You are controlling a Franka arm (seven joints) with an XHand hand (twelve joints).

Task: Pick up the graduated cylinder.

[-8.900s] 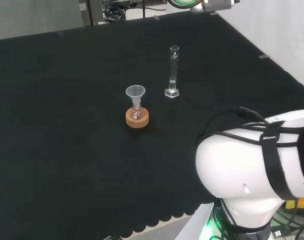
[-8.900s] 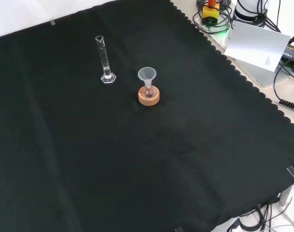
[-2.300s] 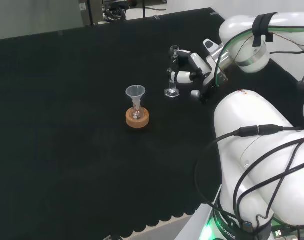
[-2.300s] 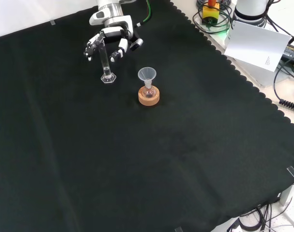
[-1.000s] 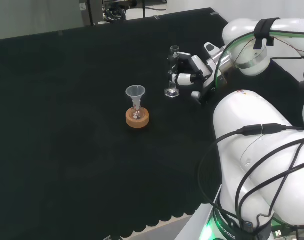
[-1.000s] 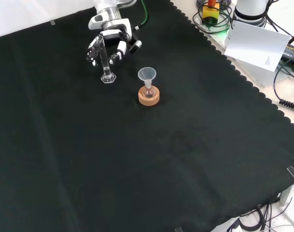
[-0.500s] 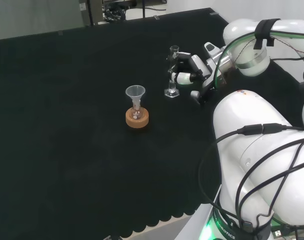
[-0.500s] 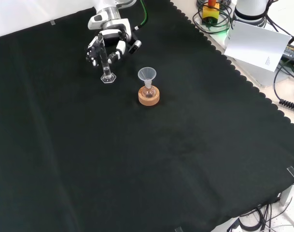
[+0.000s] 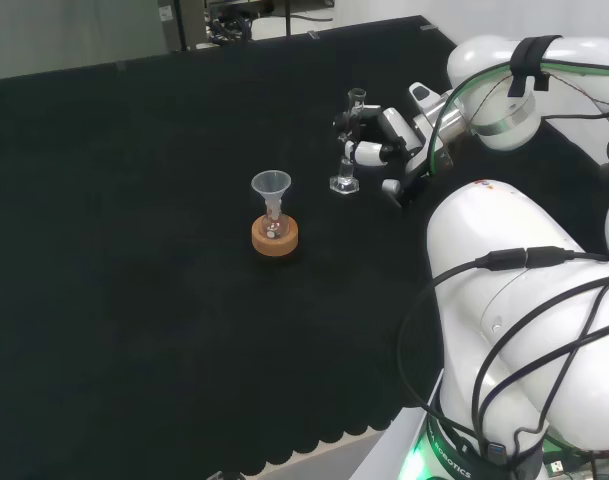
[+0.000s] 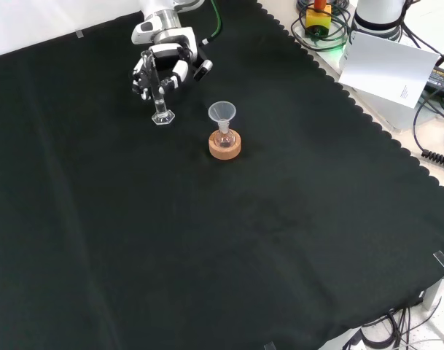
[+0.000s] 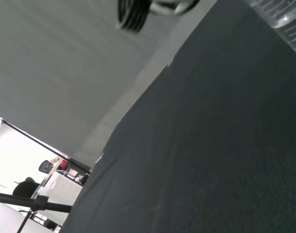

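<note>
Gripping the glass

Curled fingers of the hand (image 10: 165, 67) wrap the graduated cylinder (image 10: 160, 98), hiding its upper tube; its clear base sits near the black cloth (image 10: 229, 240), contact unclear, beside a funnel-topped flask (image 9: 272, 200) on a cork ring (image 9: 275, 237)

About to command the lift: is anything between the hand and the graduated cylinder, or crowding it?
Nothing visible. In the front view the hand has its fingers curled round the upper part of the graduated cylinder, whose base looks on the cloth. The funnel on the flask in its cork ring stands apart to the right.
</note>
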